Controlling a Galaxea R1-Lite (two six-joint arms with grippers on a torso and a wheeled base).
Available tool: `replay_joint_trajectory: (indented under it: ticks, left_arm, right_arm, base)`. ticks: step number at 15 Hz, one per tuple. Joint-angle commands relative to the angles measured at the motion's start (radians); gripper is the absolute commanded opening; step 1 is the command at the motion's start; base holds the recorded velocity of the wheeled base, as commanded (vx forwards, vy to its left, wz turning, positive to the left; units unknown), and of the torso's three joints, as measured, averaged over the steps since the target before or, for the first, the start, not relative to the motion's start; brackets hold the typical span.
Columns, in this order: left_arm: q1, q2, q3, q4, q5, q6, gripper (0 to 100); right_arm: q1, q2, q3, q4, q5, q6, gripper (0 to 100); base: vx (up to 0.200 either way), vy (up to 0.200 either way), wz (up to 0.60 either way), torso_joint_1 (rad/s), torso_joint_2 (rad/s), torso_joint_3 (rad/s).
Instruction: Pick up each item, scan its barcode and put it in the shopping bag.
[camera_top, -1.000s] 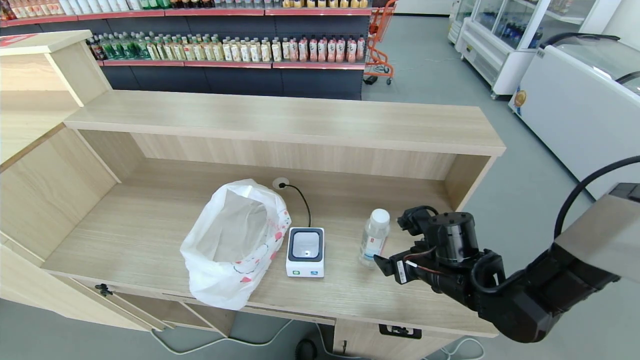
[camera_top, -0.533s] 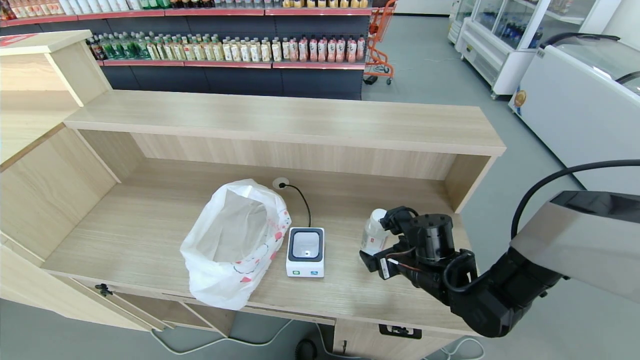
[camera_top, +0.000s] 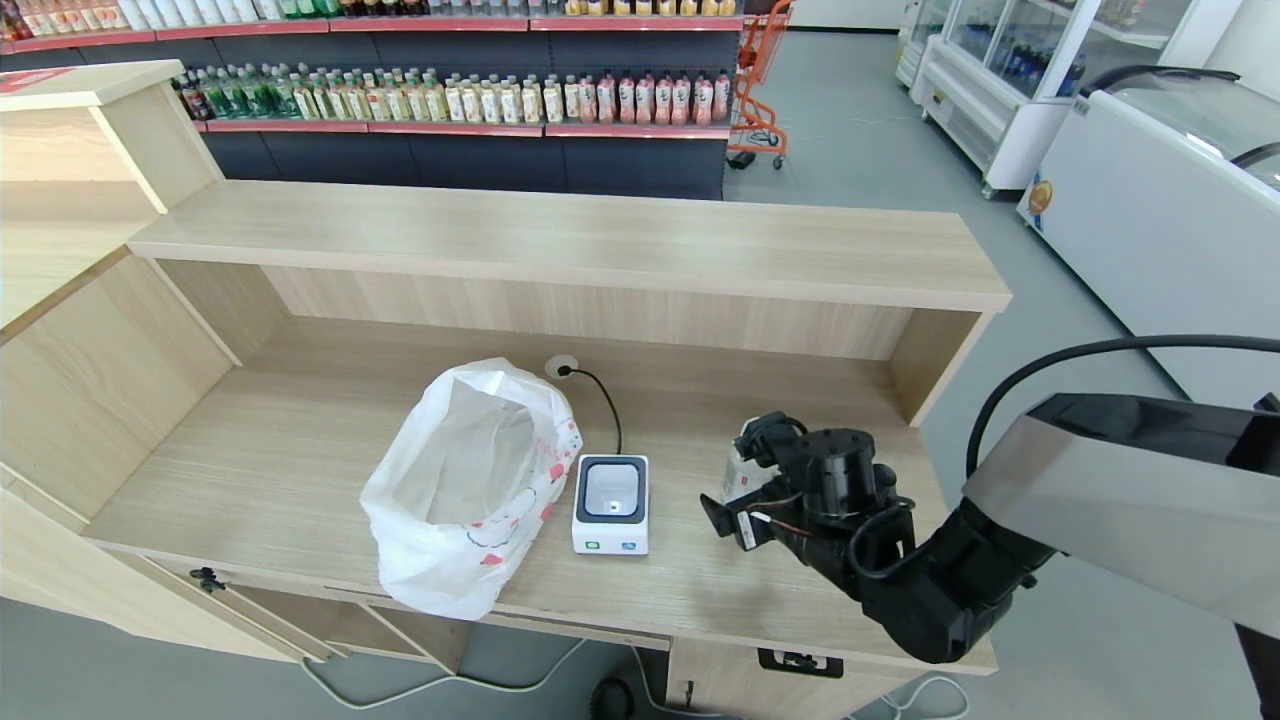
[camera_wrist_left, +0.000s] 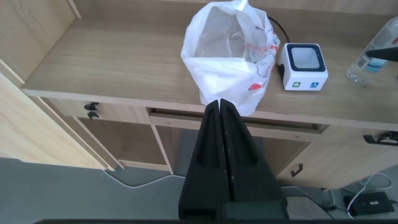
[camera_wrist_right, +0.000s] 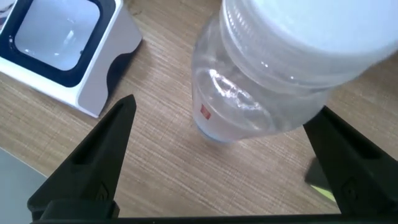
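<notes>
Counting from the near side: two grippers, one bottle, one scanner and one shopping bag.

Nearest of all, the left gripper (camera_wrist_left: 220, 104) hangs off the near edge of the counter (camera_top: 300, 450), on the near side of the bag, with its two fingers pressed flat together and nothing between them.

On the right, the right arm comes in from the near right and bends over the counter's right end, with its wrist turned so the right gripper (camera_top: 737, 472) faces left. Its jaws are spread wide. In the right wrist view one finger (camera_wrist_right: 93, 168) lies toward the scanner and the other (camera_wrist_right: 348, 155) on the opposite side, with the bottle (camera_wrist_right: 261, 93) standing upright between them. A gap shows only on the scanner side, and neither finger is seen pressing on it.

The bottle (camera_top: 738, 480) is clear with a white cap and rests on the counter to the right of the scanner, near it but apart.

The scanner (camera_top: 611, 503), a white box with a dark window on top, sits near the middle of the counter. Just to its left is the shopping bag (camera_top: 470, 490), white plastic with red print, its mouth open upward. A black cable (camera_top: 600, 395) runs from the scanner's far side to a hole in the counter.

Farther back, store shelves (camera_top: 450, 100) carry rows of drink bottles.
</notes>
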Motion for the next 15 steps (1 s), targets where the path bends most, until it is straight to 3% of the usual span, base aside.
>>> replay_joint_trajectory:
  ticks: [1, 12, 13, 15]
  left_arm:
    - [0.0, 0.001, 0.0, 0.0, 0.0, 0.0, 0]
    - [0.0, 0.001, 0.0, 0.0, 0.0, 0.0, 0]
    - [0.0, 0.001, -0.001, 0.0, 0.0, 0.0, 0]
    - [0.0, 0.001, -0.001, 0.0, 0.0, 0.0, 0]
  right_arm:
    - [0.0, 0.032, -0.018, -0.01, 0.002, -0.005, 100]
    - [0.016, 0.104, -0.143, -0.046, 0.0, -0.007, 100]
    - [0.003, 0.106, -0.153, -0.047, 0.0, -0.007, 0]
    - [-0.009, 0.112, -0.156, -0.046, 0.0, -0.007, 0]
  base:
    - [0.0, 0.0, 0.0, 0.0, 0.0, 0.0]
    - [0.0, 0.0, 0.0, 0.0, 0.0, 0.0]
    - [0.0, 0.0, 0.0, 0.0, 0.0, 0.0]
    - [0.0, 0.0, 0.0, 0.0, 0.0, 0.0]
